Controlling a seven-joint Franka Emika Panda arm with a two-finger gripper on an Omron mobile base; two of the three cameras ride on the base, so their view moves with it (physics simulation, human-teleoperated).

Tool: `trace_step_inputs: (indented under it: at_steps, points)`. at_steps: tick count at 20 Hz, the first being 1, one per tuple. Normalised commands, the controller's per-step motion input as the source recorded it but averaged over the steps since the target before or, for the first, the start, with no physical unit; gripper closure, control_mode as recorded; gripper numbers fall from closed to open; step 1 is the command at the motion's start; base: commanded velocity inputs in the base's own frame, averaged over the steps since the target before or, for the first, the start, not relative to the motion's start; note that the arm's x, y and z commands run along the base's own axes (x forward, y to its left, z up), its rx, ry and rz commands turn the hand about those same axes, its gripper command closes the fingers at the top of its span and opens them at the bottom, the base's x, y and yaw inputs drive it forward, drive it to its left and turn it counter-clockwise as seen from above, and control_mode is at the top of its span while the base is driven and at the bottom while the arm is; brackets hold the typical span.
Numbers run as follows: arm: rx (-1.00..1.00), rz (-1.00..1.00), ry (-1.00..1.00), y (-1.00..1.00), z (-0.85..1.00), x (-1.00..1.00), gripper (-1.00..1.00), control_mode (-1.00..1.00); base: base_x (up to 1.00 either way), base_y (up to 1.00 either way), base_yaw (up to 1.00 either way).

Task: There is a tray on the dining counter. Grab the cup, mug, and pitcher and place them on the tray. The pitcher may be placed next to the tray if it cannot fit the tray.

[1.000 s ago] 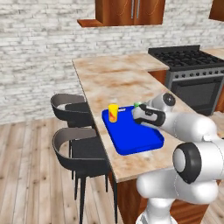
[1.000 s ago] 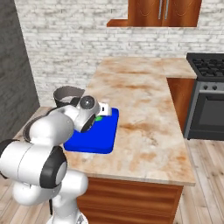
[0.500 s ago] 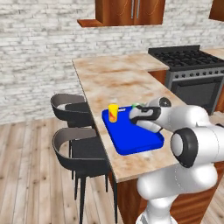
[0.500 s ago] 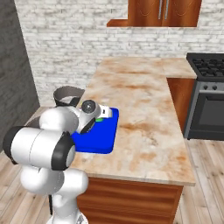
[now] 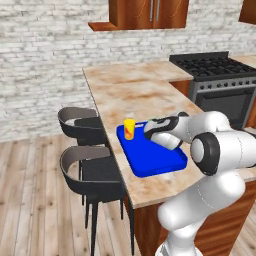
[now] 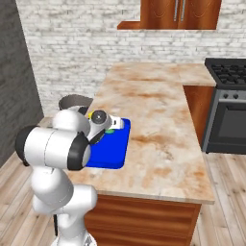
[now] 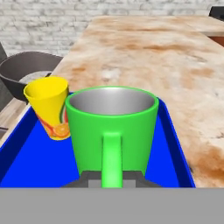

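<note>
The cup [image 7: 49, 106] was stood on the tray [image 7: 26, 166] at its far end. The mug [image 7: 112, 129] was held by its handle in the clenched gripper [image 7: 112, 177], over the tray on the dining counter [image 7: 144, 57]. By this judgement, 1 of 3 items was placed; the pitcher remained to be fetched.

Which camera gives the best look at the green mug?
The hand view: the mug stands up close, handle toward the camera, over the tray. The left base view shows a green sliver; the right base view shows another.
</note>
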Motion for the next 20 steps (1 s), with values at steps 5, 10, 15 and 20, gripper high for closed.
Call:
trace_step_inputs:
  at_steps: [5, 10, 15, 20]
  points:
    - [0.0, 0.0, 0.0, 0.0, -0.1, 0.0, 1.0, -1.0, 0.0, 0.0, 0.0]
    - [0.0, 0.0, 0.0, 0.0, -0.12, 0.0, 1.0, -1.0, 0.0, 0.0, 0.0]
    - [0.0, 0.0, 0.0, 0.0, -0.08, 0.06, 1.0, -1.0, 0.0, 0.0, 0.0]
    - [0.0, 0.0, -0.05, 0.0, -0.06, 0.09, 1.0, -1.0, 0.0, 0.0, 0.0]
